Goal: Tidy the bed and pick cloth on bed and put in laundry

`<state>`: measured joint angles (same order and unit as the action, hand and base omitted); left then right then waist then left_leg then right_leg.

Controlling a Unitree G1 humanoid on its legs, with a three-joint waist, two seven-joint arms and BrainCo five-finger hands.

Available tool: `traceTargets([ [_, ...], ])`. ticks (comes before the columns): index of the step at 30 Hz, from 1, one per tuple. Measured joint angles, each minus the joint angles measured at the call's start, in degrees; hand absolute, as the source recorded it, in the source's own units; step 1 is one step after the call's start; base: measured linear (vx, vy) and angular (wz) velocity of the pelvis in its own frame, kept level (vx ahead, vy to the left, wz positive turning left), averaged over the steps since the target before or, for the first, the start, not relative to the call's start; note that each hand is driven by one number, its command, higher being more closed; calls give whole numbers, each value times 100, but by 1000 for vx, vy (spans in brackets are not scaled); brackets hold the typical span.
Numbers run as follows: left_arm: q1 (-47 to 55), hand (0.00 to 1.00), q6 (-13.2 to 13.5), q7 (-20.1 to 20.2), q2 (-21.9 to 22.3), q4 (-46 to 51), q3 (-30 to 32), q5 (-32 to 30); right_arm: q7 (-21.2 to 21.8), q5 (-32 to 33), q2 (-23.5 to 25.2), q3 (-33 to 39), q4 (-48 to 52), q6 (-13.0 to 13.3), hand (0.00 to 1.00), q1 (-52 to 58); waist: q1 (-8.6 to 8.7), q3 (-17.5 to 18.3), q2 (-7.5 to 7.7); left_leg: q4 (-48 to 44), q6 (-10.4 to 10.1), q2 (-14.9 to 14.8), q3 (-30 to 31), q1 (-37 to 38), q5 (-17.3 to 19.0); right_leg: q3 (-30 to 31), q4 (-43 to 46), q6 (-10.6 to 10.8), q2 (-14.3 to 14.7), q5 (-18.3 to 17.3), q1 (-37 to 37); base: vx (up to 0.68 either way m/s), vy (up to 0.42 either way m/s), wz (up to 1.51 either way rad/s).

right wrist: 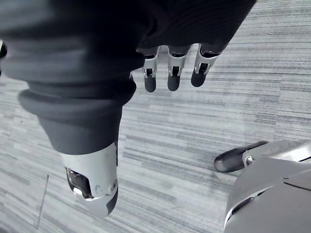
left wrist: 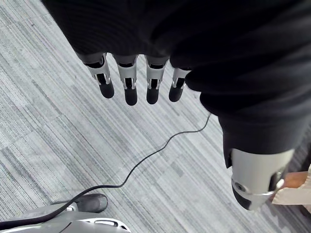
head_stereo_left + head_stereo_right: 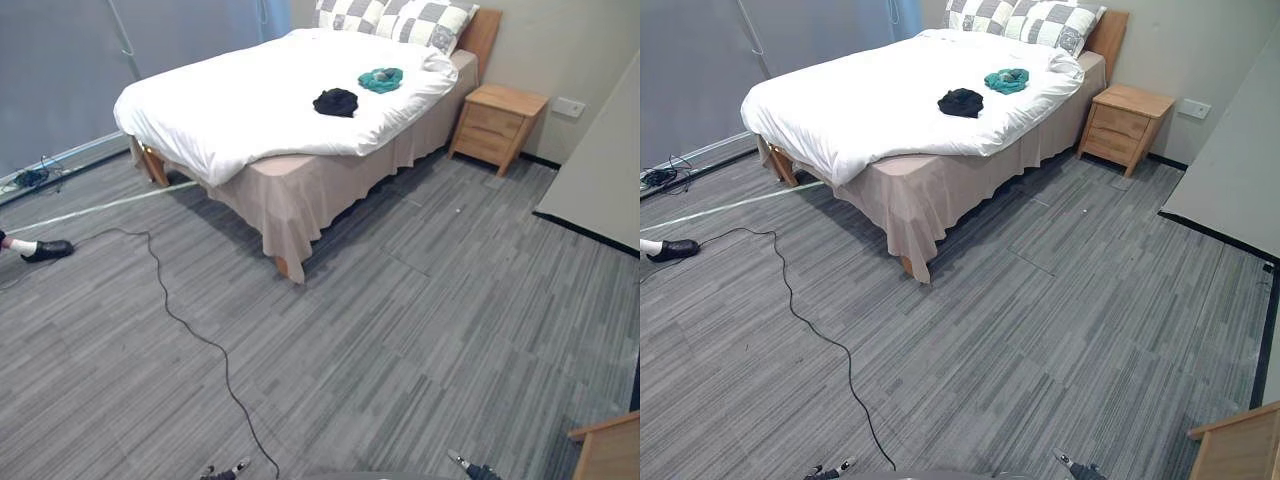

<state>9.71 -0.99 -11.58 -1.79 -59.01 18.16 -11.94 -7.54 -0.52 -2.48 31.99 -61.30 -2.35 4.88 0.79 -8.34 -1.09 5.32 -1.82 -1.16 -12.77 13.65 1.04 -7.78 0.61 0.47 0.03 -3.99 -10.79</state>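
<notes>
I'm standing well back from the bed, looking at it across grey striped floor. A white duvet covers the bed and hangs over its near side and foot, with the beige skirt showing below. Two cloths lie on the duvet: a black cloth bunched near the middle and a teal cloth just beyond it, closer to the checked pillows at the headboard. The two are near each other but not touching. My left hand hangs over the floor, fingers straight and relaxed, thumb apart, nothing in it. My right hand is the same: released, empty, over bare floor. A wooden nightstand sits just beside the head of the bed by the wall. A person's black shoe shows at the left edge, and the corner of a wooden piece at lower right.
</notes>
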Motion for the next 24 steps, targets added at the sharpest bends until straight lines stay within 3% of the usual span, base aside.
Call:
traceTargets([
  [22, -16, 0, 0, -1, -15, -1, -33, 31, -3, -21, 38, -118, -4, -26, 0, -48, -7, -2, 24, 3, -5, -114, -276, -167, 9, 277, -285, -55, 147, 139, 136, -16, -25, -6],
  [24, -82, 0, 0, 0, -15, -4, -46, 75, -3, -22, 44, -108, -3, -25, 0, -83, -28, -7, 15, 1, -45, -154, -352, -263, 93, 315, 79, -31, 169, -58, 436, 4, -49, -23],
])
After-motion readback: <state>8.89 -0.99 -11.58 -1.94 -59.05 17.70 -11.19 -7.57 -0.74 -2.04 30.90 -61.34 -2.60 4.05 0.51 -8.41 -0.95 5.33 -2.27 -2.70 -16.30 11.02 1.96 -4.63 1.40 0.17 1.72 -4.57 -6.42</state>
